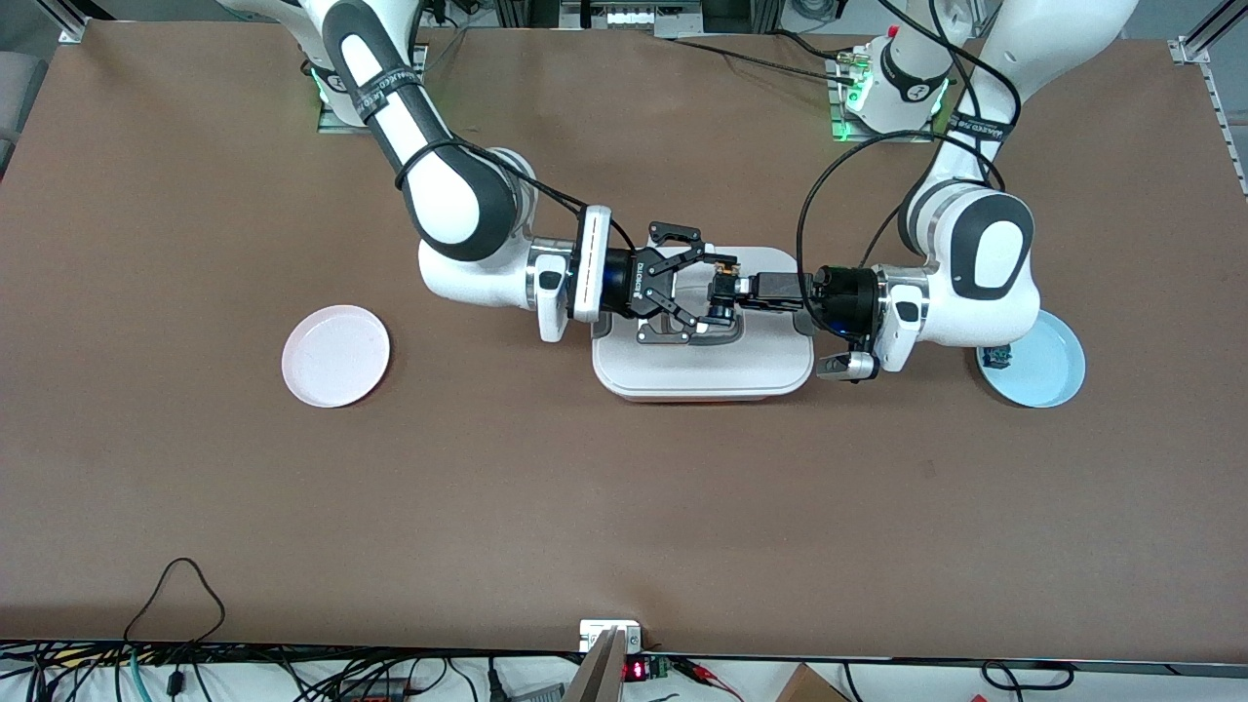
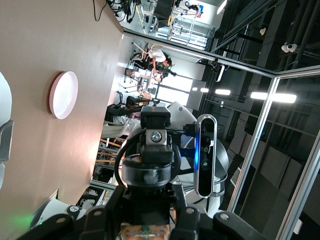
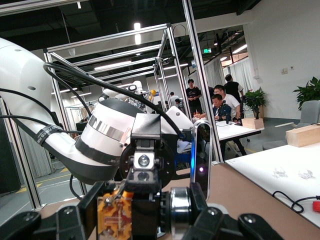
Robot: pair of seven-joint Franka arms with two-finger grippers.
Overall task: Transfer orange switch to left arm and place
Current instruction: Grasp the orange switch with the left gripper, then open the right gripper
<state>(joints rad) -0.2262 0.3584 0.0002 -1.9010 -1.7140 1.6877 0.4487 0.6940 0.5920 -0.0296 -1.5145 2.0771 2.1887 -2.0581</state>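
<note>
left gripper [image 1: 723,286] at orange switch [image 1: 722,265] | right gripper [image 1: 704,285] at it too (over box [image 1: 702,370]), grip of each unclear | pink plate [image 1: 335,355] well apart

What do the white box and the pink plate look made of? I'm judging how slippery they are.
The large white rounded lidded box looks like smooth moulded plastic, with a soft sheen and rounded corners. The round pink plate seems glossy plastic too, or possibly melamine, with an even colour and a thin raised rim.

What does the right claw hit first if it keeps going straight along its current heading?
Likely the left claw, which faces the right claw head-on above the box. The claws meet at the orange switch, though whether one or both hold it is unclear.
</note>
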